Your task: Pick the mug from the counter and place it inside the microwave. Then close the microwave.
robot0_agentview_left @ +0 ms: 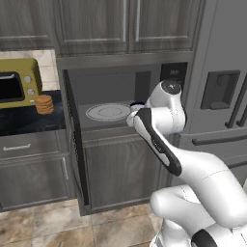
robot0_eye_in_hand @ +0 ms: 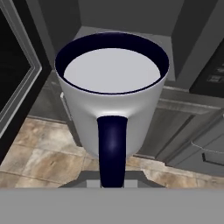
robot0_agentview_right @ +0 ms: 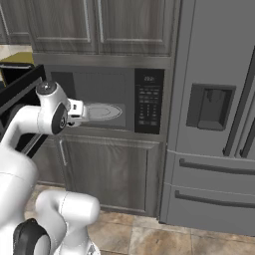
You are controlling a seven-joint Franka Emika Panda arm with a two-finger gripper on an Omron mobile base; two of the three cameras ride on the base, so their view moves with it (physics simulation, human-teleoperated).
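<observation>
Room: a rendered kitchen of grey wood-grain cabinets over a tan tiled floor, with a tall grey fridge (robot0_agentview_right: 214,114) on the right.
Tool: the two-finger gripper (robot0_eye_in_hand: 112,183) is pinched on the dark handle of the small white cylindrical mug with the dark rim (robot0_eye_in_hand: 113,96); the hand view looks straight into it, upright and apparently full of something white.
Mug position: held in the air at the mouth of the large built-in black microwave (robot0_agentview_left: 113,103), above the floor and not yet over the white round turntable (robot0_agentview_left: 108,112).
Door: the dark glass microwave door (robot0_agentview_left: 75,140) stands swung wide to the left.
Further off: the black marble-like counter (robot0_agentview_left: 26,120) bears a mustard-yellow toaster oven (robot0_agentview_left: 18,82) and a stack of round brown biscuits (robot0_agentview_left: 44,104).
Risk: releasing here would likely drop the mug to the floor; moving in too low could knock its base on the cavity's front edge.
</observation>
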